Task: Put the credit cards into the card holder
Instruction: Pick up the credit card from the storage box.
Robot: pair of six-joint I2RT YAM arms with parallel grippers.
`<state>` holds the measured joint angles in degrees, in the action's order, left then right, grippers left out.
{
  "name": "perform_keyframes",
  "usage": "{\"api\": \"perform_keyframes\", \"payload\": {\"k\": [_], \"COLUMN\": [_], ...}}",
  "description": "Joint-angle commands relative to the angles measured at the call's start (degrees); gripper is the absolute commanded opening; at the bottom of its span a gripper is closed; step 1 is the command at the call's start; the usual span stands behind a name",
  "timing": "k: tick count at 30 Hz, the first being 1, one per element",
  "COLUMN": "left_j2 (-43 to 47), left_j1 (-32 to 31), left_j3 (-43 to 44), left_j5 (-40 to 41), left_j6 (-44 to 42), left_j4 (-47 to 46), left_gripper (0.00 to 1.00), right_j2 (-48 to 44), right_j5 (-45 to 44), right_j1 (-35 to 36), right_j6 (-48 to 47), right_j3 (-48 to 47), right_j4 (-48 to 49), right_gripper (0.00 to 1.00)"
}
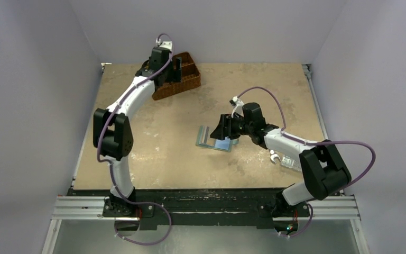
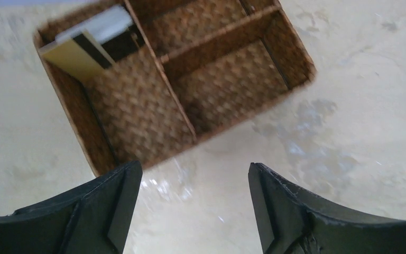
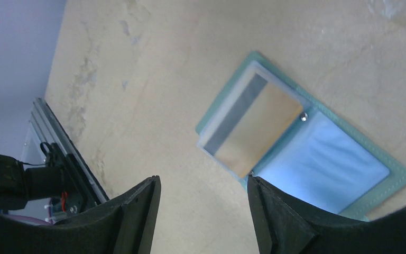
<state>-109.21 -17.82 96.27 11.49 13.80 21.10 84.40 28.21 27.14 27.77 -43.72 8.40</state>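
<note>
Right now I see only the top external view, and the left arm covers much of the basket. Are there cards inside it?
Observer: Yes. In the left wrist view, cards lean at one end of the long compartment of the basket.
Operator: Does the left gripper hold one?
Observer: No. It is open and holds nothing.
Operator: And the card holder, is it filled?
Observer: In the right wrist view it lies open with one card, grey stripe showing, in one half; the other half holds a light blue card.
</note>
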Motion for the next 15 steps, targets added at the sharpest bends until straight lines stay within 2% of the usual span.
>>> {"api": "perform_keyframes", "payload": {"k": [1, 4, 6, 8, 12, 15], "left_j2": [-6.3, -10.7, -11.4, -12.6, -16.0, -19.1], "left_j1": [3.1, 3.4, 4.3, 5.0, 5.6, 7.4], "left_j3": [14.4, 20.6, 21.0, 22.2, 24.8, 27.4], "left_j5": [-2.4, -1.3, -3.4, -6.8, -5.5, -9.4], "left_j6": [-12.1, -24.7, -29.6, -33.2, -39.0, -41.7], "left_j4": [5.3, 9.5, 7.6, 6.9, 7.4, 9.6], "left_gripper": [0.78, 0.76, 0.79, 0.81, 0.83, 0.82], "right_j2": [0.3, 0.5, 0.8, 0.9, 0.3, 0.4], "right_j5": [0.4, 0.4, 0.9, 2.1, 1.9, 1.2], "right_j1": [0.1, 0.1, 0.1, 0.0, 0.1, 0.1], "right_j6": [-2.3, -2.9, -2.7, -2.6, -3.5, -3.9], "right_j3": [1.2, 1.3, 1.2, 0.7, -0.6, -1.2], "right_j4": [-1.7, -2.8, -3.5, -5.1, -9.5, -11.8], "right_gripper": [0.69, 0.69, 0.69, 0.69, 0.69, 0.69]}}
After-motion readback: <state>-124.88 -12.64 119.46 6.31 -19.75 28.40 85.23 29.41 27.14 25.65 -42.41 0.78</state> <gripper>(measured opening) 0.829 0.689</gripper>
